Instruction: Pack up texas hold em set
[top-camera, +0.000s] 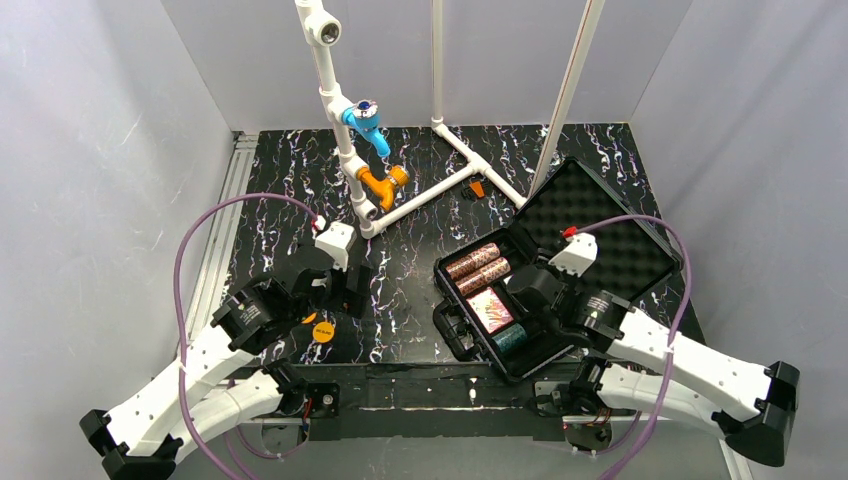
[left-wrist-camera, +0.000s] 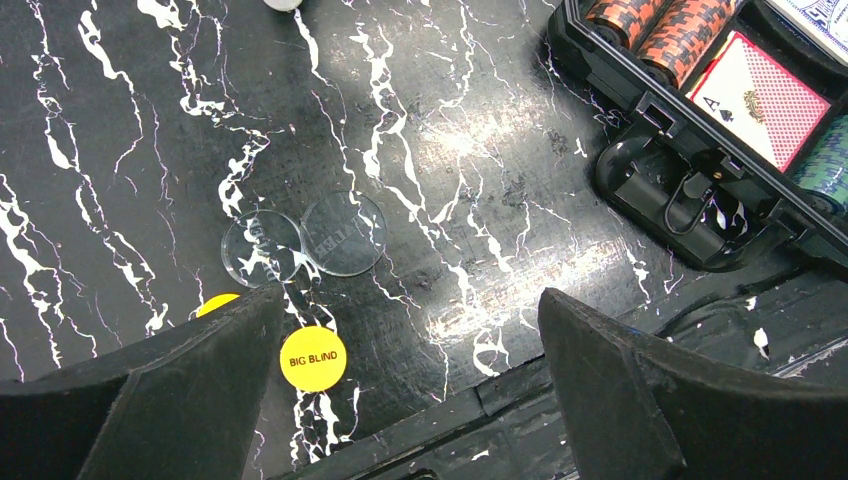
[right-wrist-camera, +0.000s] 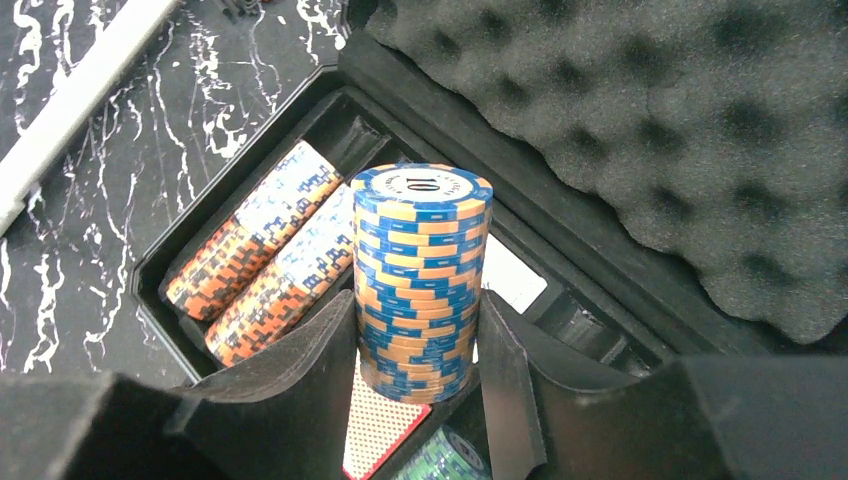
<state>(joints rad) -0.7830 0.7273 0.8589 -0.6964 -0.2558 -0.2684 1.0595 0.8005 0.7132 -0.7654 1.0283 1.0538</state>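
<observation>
Your R claw (right-wrist-camera: 420, 335) grips a blue-orange chip stack (right-wrist-camera: 420, 260) upright inside the open case (top-camera: 610, 220), over the card deck (right-wrist-camera: 375, 430). Your L claw (left-wrist-camera: 410, 315) is spread wide above the counter (left-wrist-camera: 480, 150) left of the case, w/ a yellow disc (left-wrist-camera: 313, 358) and two clear discs (left-wrist-camera: 343, 233) under it.

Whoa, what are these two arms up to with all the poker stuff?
They are packing a poker set. The right gripper is clamped on an upright stack of blue-and-orange chips, held over the open black case, where two red-brown chip rolls, a card deck and a green roll already lie. The left gripper hangs open above the table, over a yellow BIG BLIND disc and two clear discs not yet packed.
</observation>
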